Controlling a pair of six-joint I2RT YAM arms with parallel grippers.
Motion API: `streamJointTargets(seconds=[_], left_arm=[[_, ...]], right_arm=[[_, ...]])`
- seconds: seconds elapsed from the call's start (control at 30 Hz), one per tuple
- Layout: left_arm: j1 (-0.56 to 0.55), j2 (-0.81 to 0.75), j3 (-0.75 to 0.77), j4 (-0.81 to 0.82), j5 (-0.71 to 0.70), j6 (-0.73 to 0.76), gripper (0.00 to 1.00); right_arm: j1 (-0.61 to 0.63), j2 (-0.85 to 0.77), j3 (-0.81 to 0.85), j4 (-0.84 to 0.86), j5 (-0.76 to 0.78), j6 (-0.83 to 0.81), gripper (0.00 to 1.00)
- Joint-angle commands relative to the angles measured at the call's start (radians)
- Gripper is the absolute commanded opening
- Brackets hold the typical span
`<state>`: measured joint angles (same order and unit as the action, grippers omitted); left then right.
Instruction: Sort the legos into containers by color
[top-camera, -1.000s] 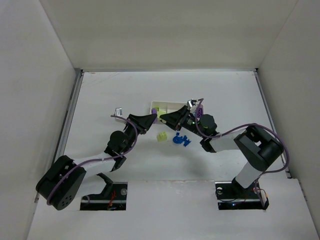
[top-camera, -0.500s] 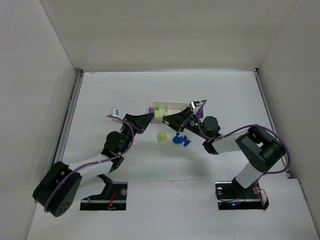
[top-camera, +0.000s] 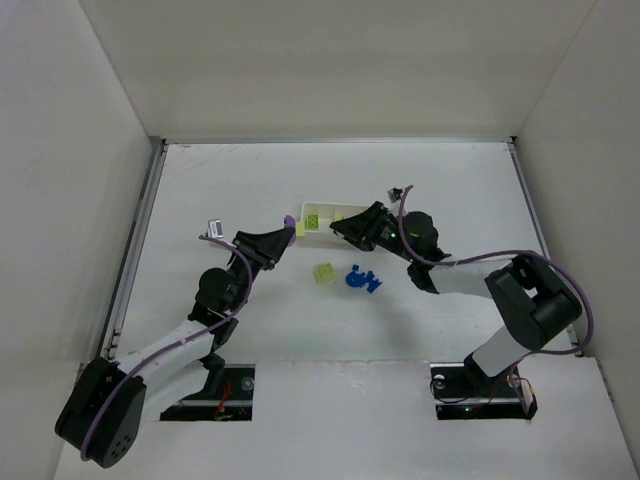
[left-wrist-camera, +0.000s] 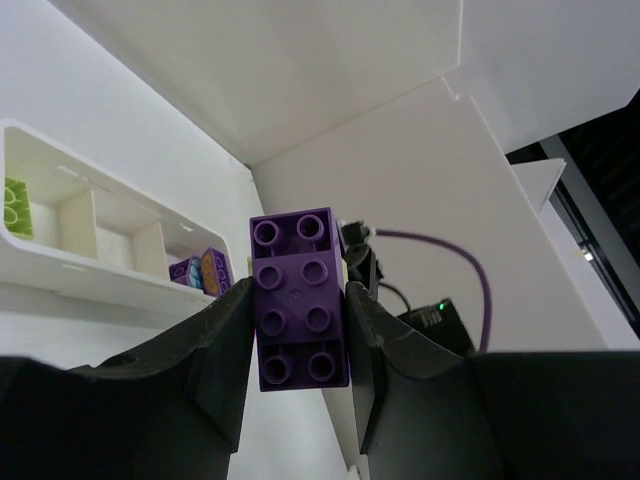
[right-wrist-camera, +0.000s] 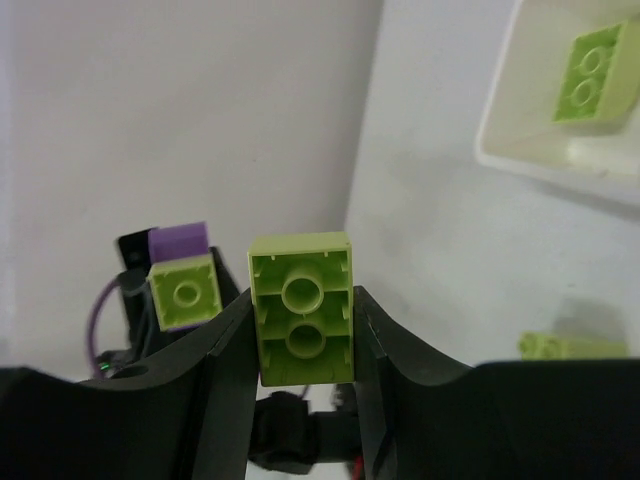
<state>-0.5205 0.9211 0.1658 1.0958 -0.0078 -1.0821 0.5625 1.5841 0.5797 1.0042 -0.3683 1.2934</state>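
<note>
White walls stand around the white table (top-camera: 200, 190). The tray (top-camera: 322, 207) lies near the middle of the table, between my two hands.

My left hand (top-camera: 284, 232) is pinching a purple brick (left-wrist-camera: 298, 300) between its two fingers. The bumps on the brick face my wrist camera. This hand is just beside the left end of the tray.

My right hand (top-camera: 348, 228) is pinching a green brick (right-wrist-camera: 303, 310) between its fingers. Two round rings on that brick face the camera. This hand is at the other side of the tray. From above, my right arm hides the tray's right end.

One green piece (right-wrist-camera: 590, 72) lies in the tray's end box on the left. Some purple pieces (left-wrist-camera: 200, 270) lie in a box further along.

On the table, nearer to me than the tray, sits a loose green brick (top-camera: 323, 272). A small heap of blue bricks (top-camera: 362, 279) lies just to its right. They are near each other but not touching.
</note>
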Motion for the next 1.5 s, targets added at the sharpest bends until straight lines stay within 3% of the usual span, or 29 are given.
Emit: streamJointTargets(seconds=[0.0, 0.2, 0.3, 0.5, 0.7, 0.9, 1.03, 1.2, 1.3, 1.47], left_arm=[[0.014, -0.047, -0.009, -0.037, 0.052, 0.033, 0.21], [0.041, -0.155, -0.035, -0.157, 0.063, 0.073, 0.22], [0.055, -0.194, -0.043, -0.198, 0.069, 0.085, 0.23], [0.093, -0.24, -0.061, -0.24, 0.097, 0.094, 0.23], [0.118, -0.246, -0.081, -0.241, 0.115, 0.087, 0.24], [0.129, -0.238, -0.08, -0.241, 0.123, 0.085, 0.24], [0.129, -0.22, -0.072, -0.234, 0.127, 0.079, 0.24], [0.13, -0.174, -0.049, -0.221, 0.131, 0.018, 0.24], [0.13, -0.145, -0.038, -0.202, 0.131, -0.045, 0.24], [0.123, -0.094, -0.025, -0.153, 0.164, -0.128, 0.24]], right_arm=[[0.0, -0.006, 0.146, -0.286, 0.06, -0.239, 0.27], [0.026, 0.053, 0.377, -0.688, 0.257, -0.526, 0.28], [0.062, 0.094, 0.465, -0.777, 0.374, -0.615, 0.29], [0.11, 0.194, 0.6, -0.854, 0.427, -0.677, 0.31], [0.13, 0.261, 0.663, -0.86, 0.485, -0.695, 0.36], [0.133, 0.287, 0.692, -0.857, 0.489, -0.692, 0.58], [0.133, 0.249, 0.674, -0.837, 0.489, -0.692, 0.65], [0.135, 0.082, 0.53, -0.745, 0.465, -0.678, 0.57], [0.133, -0.059, 0.378, -0.624, 0.363, -0.613, 0.5], [0.147, -0.173, 0.177, -0.359, 0.183, -0.487, 0.56]])
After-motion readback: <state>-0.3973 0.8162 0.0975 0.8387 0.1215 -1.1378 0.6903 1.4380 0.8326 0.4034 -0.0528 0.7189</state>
